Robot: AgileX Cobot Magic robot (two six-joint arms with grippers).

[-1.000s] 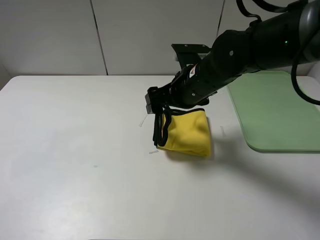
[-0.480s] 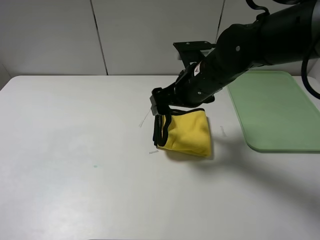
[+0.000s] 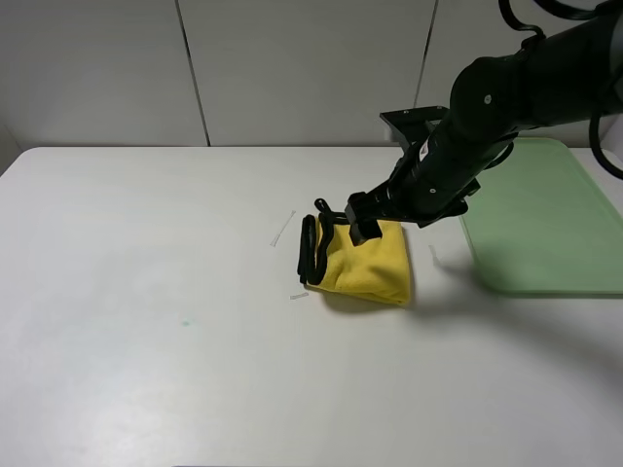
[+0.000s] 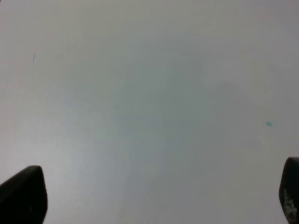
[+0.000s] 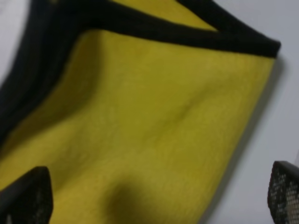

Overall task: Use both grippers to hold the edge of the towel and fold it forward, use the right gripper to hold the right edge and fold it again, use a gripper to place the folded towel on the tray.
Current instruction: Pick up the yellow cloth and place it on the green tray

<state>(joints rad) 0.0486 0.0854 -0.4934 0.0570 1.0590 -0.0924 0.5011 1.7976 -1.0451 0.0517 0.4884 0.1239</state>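
Since a second ago the right hand (image 3: 352, 220) has drawn back rightward from the black-trimmed left edge of the yellow towel (image 3: 368, 263) and now hangs over the towel's upper edge, its arm reaching in from the right side of the high view. Its fingers (image 5: 28, 198) stand wide apart in the right wrist view, one at each lower corner of that picture, with nothing between them: the hand is released, and the towel lies free below it.

That towel sits folded into a compact packet near the middle of the white surface (image 3: 146, 292), black trim (image 3: 310, 251) bunched along its left edge and running along the top. It rests left of the pale green tray (image 3: 545, 233) and clear of it; the tray lies at the right edge of the surface.

Two dark fingertips (image 4: 23, 196) of the left hand (image 4: 154, 198) show far apart in the left wrist view, spread over bare white surface and gripping nothing. A small teal speck (image 4: 268, 123) marks the surface there.
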